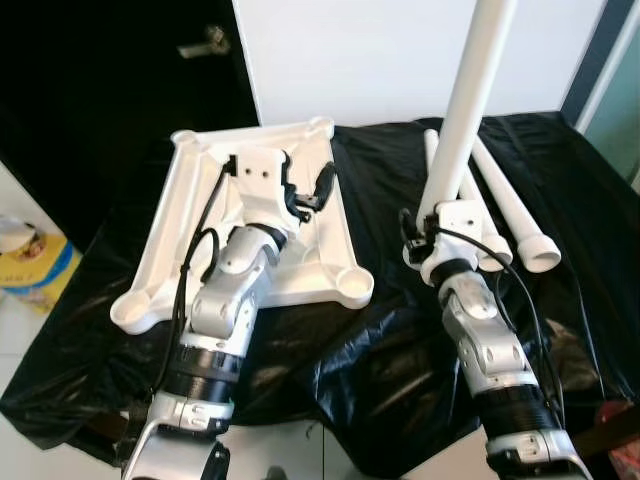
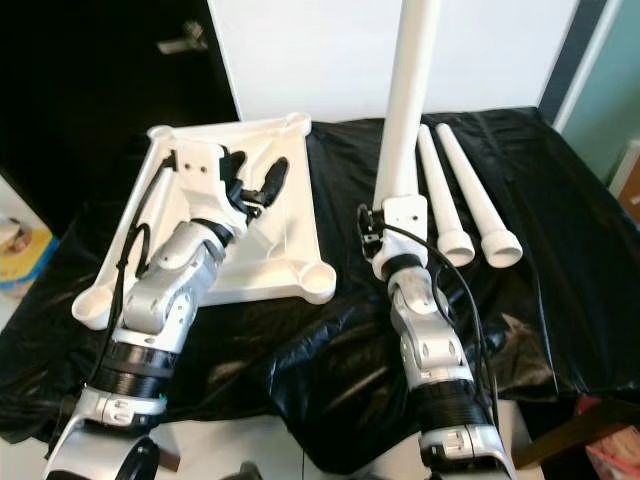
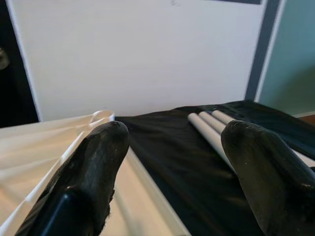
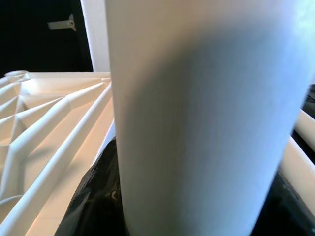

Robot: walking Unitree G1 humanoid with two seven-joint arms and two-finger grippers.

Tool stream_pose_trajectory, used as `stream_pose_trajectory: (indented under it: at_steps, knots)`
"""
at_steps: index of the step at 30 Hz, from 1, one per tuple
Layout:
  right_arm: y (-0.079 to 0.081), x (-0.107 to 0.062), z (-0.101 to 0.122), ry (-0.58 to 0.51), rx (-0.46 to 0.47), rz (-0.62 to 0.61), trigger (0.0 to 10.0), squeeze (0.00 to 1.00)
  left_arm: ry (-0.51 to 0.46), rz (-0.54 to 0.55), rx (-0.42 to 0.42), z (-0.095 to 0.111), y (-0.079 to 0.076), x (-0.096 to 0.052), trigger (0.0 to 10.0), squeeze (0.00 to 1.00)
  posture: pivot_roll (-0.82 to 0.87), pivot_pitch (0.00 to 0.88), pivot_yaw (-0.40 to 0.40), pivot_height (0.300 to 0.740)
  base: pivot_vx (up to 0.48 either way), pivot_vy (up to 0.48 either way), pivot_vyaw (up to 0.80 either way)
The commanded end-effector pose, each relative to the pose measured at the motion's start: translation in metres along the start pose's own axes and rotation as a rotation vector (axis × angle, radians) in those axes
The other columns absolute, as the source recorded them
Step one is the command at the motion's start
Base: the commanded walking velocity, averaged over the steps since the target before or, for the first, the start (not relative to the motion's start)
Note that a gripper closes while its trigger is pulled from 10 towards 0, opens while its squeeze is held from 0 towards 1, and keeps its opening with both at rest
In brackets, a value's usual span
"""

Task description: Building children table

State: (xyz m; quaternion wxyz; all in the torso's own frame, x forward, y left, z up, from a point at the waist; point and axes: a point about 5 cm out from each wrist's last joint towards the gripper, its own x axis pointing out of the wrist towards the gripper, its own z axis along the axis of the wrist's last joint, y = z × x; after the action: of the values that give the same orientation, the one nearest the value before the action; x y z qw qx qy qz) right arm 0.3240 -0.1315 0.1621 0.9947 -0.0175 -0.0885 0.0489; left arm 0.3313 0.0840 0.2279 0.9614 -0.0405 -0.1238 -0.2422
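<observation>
White table leg [image 2: 408, 100] stands gripped in right claw [image 2: 392, 232].

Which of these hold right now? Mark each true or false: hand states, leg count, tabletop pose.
1. The right hand holds a table leg upright. True.
2. The left hand is shut on a leg. False: it is open, hovering over the tabletop.
3. The tabletop lies underside up on the black sheet. True, ribs and corner sockets face up.
4. Four loose legs lie on the sheet. False: in the right eye view two loose legs lie right of the held one.
5. A leg already stands in a corner socket. False: the visible sockets are empty.
</observation>
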Motion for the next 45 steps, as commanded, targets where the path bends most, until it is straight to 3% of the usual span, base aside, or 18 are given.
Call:
stream_pose_trajectory:
  at_steps: [1, 16, 45]
  knots:
    - [0.0029, 0.0022, 0.0059, -0.02, 0.0, 0.012, 10.0, 0.0, 0.016, 0.012, 0.017, -0.001, 0.0018, -0.0006, 10.0, 0.0, -0.01, 0.019, 0.007, 0.74, 0.0, 0.0, 0.0]
    - [0.0009, 0.0023, 0.0055, -0.017, 0.001, -0.002, 10.0, 0.0, 0.026, 0.022, 0.015, -0.0011, 0.0046, -0.0011, 10.0, 0.0, -0.01, 0.032, 0.01, 0.74, 0.0, -0.27, 0.0]
    - [0.0005, 0.002, 0.0064, -0.019, -0.007, -0.003, 10.0, 0.0, 0.042, 0.052, -0.036, -0.0045, 0.0061, -0.0019, 10.0, 0.0, -0.01, 0.043, 0.01, 0.74, 0.0, 0.04, 0.0]
